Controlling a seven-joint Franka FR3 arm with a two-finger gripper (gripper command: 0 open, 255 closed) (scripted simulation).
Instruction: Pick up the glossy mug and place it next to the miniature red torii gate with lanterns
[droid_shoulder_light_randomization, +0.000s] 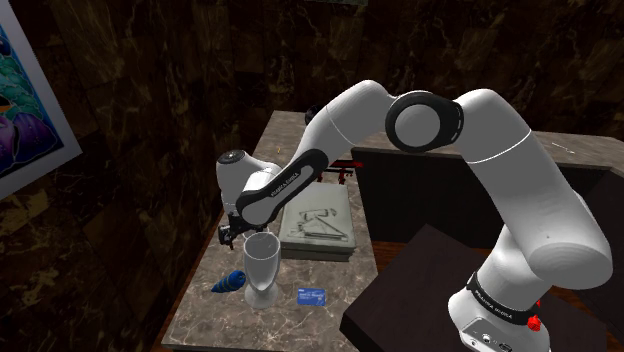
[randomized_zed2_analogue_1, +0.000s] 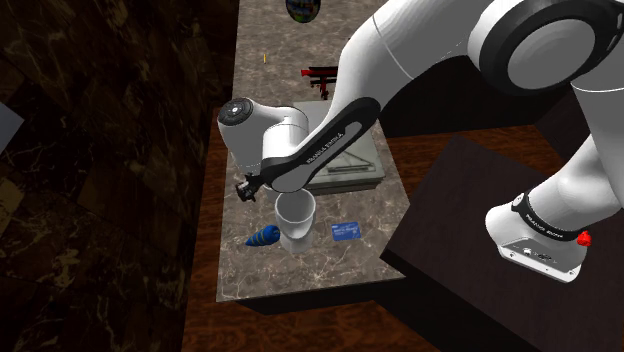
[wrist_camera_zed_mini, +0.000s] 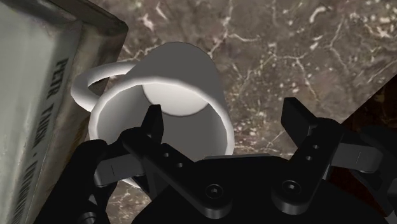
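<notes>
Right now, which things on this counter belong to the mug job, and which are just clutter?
Job:
white mug
red torii gate
gripper, open at the mug's rim

Lying about:
blue card
blue cone-shaped object
grey rectangular slab

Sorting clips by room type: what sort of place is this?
Probably a room in a house, perhaps a hallway or lounge: there is a long stone-topped counter, dark marbled walls with a colourful picture hung on one, and a mug and torii gate on the counter.
</notes>
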